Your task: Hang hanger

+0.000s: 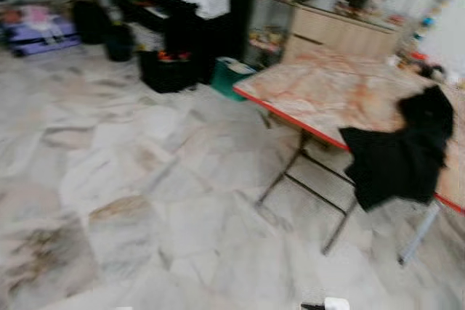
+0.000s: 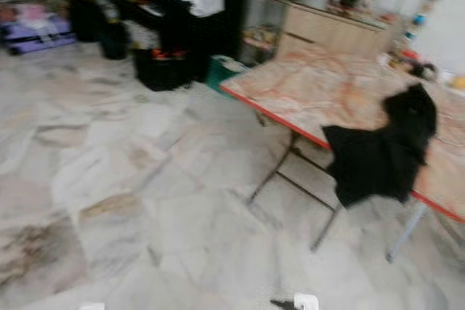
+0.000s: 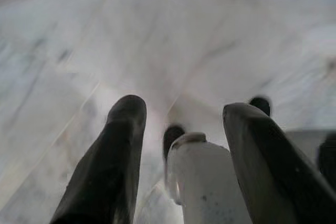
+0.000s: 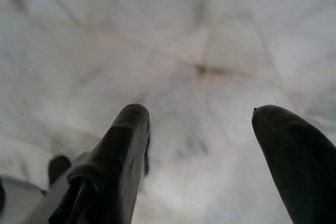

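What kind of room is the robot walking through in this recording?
Most likely a living area in a home: pale marble floor tiles, a folding table with a black garment draped over its edge, and a wooden sideboard crowded with ornaments against the far wall.

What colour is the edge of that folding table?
Red, running along the table edge; clearest in the left eye view.

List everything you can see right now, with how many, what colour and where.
Table: one, marbled orange top with red edge, on the right.
Garment: one, black, draped over the table's near edge.
Cabinet: one, light wood, behind the table.
Bin: one, green, on the floor by the table's far corner.
Floor: pale marble tiles.
Left gripper: black fingers apart, hanging over the floor.
Right gripper: black fingers apart, over the floor.
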### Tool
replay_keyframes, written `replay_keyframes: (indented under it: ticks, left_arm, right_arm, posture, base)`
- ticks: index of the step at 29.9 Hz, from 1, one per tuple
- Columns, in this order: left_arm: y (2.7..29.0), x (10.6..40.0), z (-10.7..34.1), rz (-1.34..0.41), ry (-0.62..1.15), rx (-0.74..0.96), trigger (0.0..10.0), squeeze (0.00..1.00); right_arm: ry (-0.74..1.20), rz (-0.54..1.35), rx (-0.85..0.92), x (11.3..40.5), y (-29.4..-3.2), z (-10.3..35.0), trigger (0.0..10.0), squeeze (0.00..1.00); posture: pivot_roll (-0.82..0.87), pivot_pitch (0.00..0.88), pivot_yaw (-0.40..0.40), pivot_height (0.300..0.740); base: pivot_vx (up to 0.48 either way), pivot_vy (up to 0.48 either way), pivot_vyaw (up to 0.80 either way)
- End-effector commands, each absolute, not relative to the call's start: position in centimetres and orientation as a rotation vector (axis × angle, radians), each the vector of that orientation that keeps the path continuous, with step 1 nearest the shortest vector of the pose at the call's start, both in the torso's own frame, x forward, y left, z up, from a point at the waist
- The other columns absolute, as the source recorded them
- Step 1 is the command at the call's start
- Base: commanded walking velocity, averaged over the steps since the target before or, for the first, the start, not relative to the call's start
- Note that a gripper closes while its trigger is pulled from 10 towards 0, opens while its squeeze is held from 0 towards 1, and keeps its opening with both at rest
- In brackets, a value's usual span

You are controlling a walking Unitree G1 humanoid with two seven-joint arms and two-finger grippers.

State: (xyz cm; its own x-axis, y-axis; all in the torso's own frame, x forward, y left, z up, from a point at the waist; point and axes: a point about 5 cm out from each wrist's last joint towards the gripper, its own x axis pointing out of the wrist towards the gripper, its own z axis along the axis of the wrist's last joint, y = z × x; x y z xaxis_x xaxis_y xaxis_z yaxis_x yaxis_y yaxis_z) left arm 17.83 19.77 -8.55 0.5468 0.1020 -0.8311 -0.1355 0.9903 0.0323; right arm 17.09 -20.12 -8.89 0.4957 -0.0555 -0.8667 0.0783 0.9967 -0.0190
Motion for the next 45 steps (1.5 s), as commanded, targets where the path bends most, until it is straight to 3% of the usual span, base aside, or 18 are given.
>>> replay_keyframes:
  ticks: [1, 11, 22, 29, 33, 37, 39, 45]
  left_arm:
    - [28.9, 14.1, -7.5, 0.264, 1.008, 0.116, 10.0, 0.0]
    - [31.3, 12.4, -7.0, 0.297, 1.017, 0.115, 10.0, 0.0]
    - [27.9, 14.9, -7.5, 0.31, 0.961, 0.005, 10.0, 0.0]
    - [31.0, 12.8, -6.9, 0.373, 0.948, -0.053, 10.0, 0.0]
    - [31.4, 12.6, -6.8, 0.385, 0.945, -0.066, 10.0, 0.0]
    - [30.3, 14.0, -6.8, 0.377, 0.917, -0.09, 10.0, 0.0]
    - [28.3, 15.2, -7.2, 0.351, 0.906, -0.102, 10.0, 0.0]
    - [27.8, 15.4, -7.3, 0.345, 0.905, -0.105, 10.0, 0.0]
  right_arm:
    - [0.933, -0.128, 0.253, 19.0, -17.8, -8.2, 10.0, 0.0]
    - [0.925, -0.12, 0.251, 19.2, -18.0, -8.1, 10.0, 0.0]
    - [0.931, -0.105, 0.23, 19.2, -18.0, -8.1, 10.0, 0.0]
    - [0.9, -0.115, 0.239, 19.4, -18.4, -7.9, 10.0, 0.0]
    - [0.906, -0.121, 0.227, 19.4, -18.8, -7.9, 10.0, 0.0]
    - [0.906, -0.122, 0.222, 19.5, -19.2, -7.8, 10.0, 0.0]
    - [0.906, -0.126, 0.215, 19.5, -19.6, -7.7, 10.0, 0.0]
    - [0.907, -0.121, 0.201, 19.6, -19.7, -7.6, 10.0, 0.0]
  posture:
    - [0.26, 0.0, 0.041, 0.74]
    - [0.27, 0.0, 0.031, 0.74]
    - [0.27, 0.0, 0.041, 0.74]
    - [0.26, 0.0, 0.034, 0.74]
    - [0.25, 0.0, 0.025, 0.74]
    - [0.24, 0.0, 0.017, 0.74]
    - [0.24, 0.0, 0.01, 0.74]
    - [0.25, 0.0, 0.009, 0.74]
  base:
    - [0.0, 0.0, -0.77]
    - [0.0, 0.0, -0.77]
    - [0.0, 0.0, -0.77]
    - [0.0, 0.0, -0.08]
    - [0.0, 0.0, 0.0]
    - [0.0, 0.0, 0.0]
    - [0.0, 0.0, 0.0]
    - [0.0, 0.0, 0.0]
